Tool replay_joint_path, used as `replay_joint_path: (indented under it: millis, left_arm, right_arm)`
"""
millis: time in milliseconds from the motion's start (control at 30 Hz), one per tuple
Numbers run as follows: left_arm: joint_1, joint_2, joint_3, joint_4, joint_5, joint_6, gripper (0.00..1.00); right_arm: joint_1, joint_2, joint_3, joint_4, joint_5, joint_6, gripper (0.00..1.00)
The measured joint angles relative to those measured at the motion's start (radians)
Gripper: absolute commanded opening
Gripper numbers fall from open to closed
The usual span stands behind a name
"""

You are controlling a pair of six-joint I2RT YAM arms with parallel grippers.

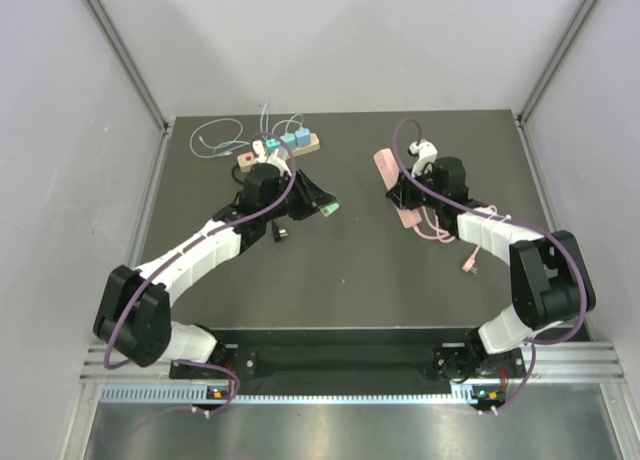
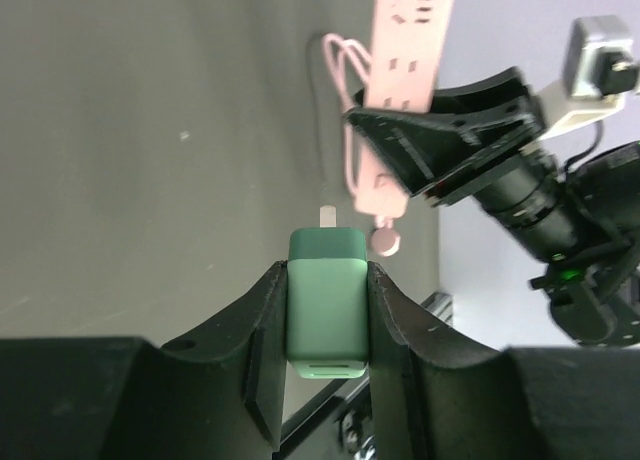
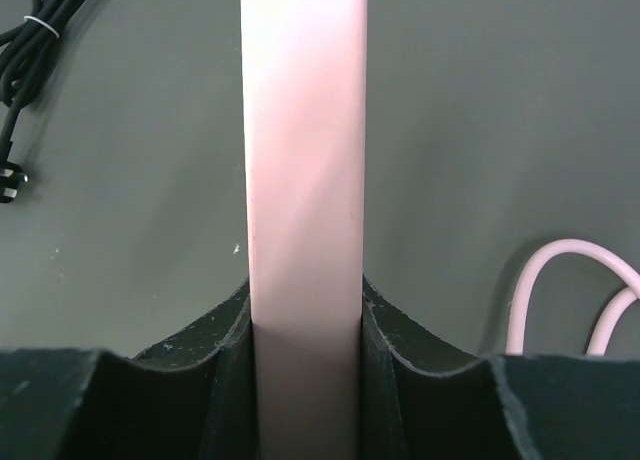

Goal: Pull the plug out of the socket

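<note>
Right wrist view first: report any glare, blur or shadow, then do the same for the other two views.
Right wrist: the pink power strip is washed pale at the top, its edges soft. Left wrist: the green plug is sharp and evenly lit. Top external: even light, only faint shadows on the table.

Plug (image 2: pixel 325 320): mint green, darker green at the prong end. Power strip (image 3: pixel 305 180): plain pale pink, its cord (image 3: pixel 560 265) the same pink. Left gripper (image 2: pixel 325 275) and right gripper (image 3: pixel 305 290): matte black. Table (image 1: pixel 350 280): plain dark grey. Left arm (image 1: pixel 195 255) and right arm (image 1: pixel 485 230): white shells, black joints, purple wiring. Back strip (image 1: pixel 305 148): tan, with light blue and teal adapters (image 1: pixel 290 139). Loose cable (image 3: pixel 30 30): black.
</note>
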Motion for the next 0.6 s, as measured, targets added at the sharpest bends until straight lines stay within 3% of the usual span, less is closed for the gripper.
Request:
replay_joint_path:
  millis: [133,267,400,600]
  left_arm:
    - [0.054,-0.048,-0.025,-0.095,-0.005,0.045,0.00]
    - [0.205,-0.142,-0.094,-0.233,-0.033,0.098,0.00]
    - [0.380,-0.205,-0.121,-0.430,-0.139,0.160,0.00]
    - [0.485,-0.205,-0.125,-0.636,-0.313,0.214,0.00]
  right_arm:
    - [-0.010,0.000,0.000,0.001,-0.039,0.000,0.00]
    - [-0.031,0.000,-0.008,0.009,-0.107,0.005,0.00]
    - [-0.050,0.000,-0.008,0.014,-0.140,0.017,0.00]
    - [-0.058,0.000,-0.013,0.024,-0.165,0.026,0.00]
